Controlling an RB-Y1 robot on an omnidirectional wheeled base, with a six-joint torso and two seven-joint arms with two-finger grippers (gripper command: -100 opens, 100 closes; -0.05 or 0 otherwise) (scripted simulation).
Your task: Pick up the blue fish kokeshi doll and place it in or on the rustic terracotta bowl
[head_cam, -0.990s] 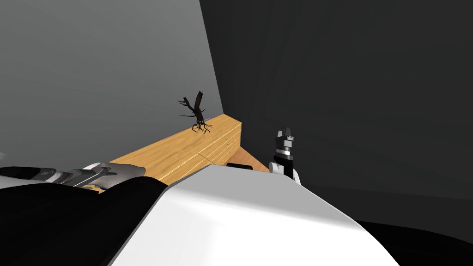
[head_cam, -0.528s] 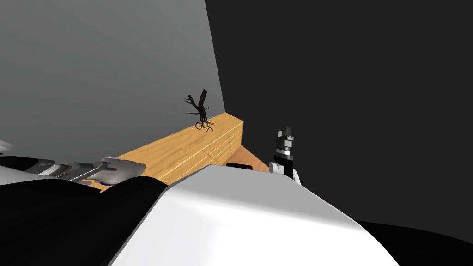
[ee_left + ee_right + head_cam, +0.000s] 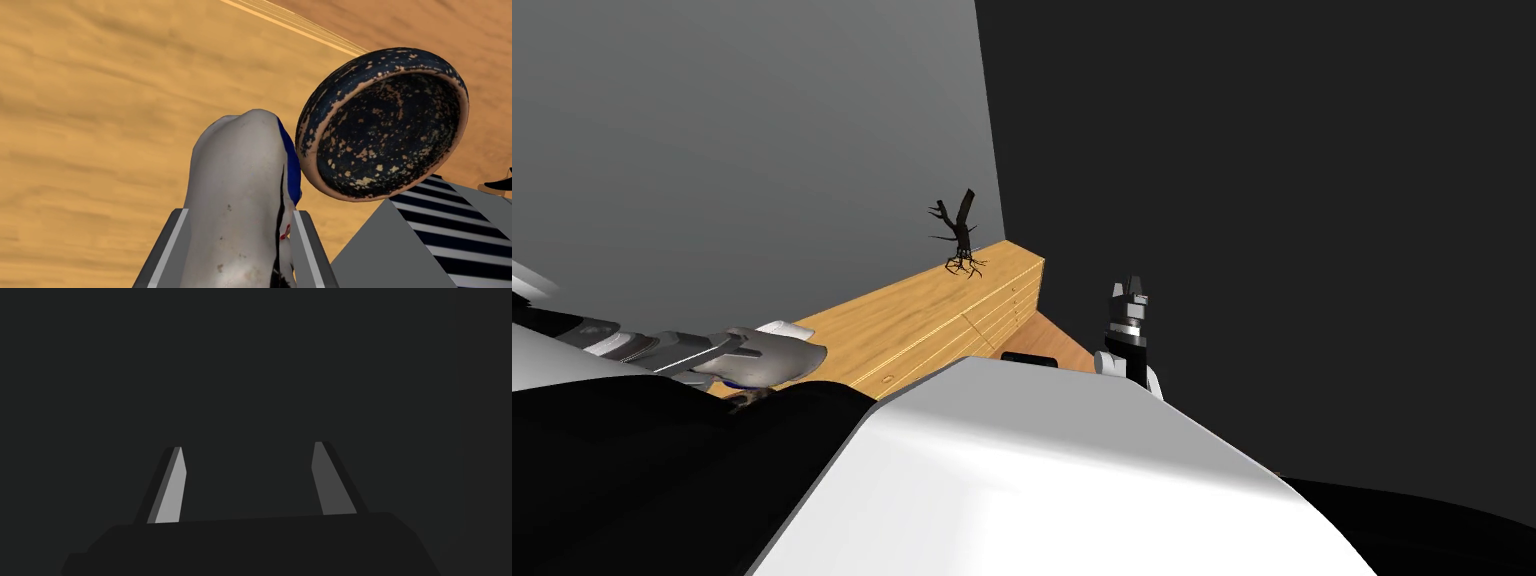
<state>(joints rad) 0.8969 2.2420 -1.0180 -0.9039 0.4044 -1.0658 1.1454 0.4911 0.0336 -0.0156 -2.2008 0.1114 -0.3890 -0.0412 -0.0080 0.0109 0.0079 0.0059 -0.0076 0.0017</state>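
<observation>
Doll (image 3: 240, 165) clamped in left end effector (image 3: 240, 212), just beside dark speckled bowl (image 3: 385, 125), right end effector (image 3: 247, 448) apart

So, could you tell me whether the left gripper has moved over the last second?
Yes. The left gripper, shut on the doll, has risen slightly against the wooden cabinet top; my head also turned.

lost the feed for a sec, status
Left gripper shut on doll; right gripper open. Doll's tip by bowl rim, not in it. Striped grey thing beside bowl, not between them.
</observation>
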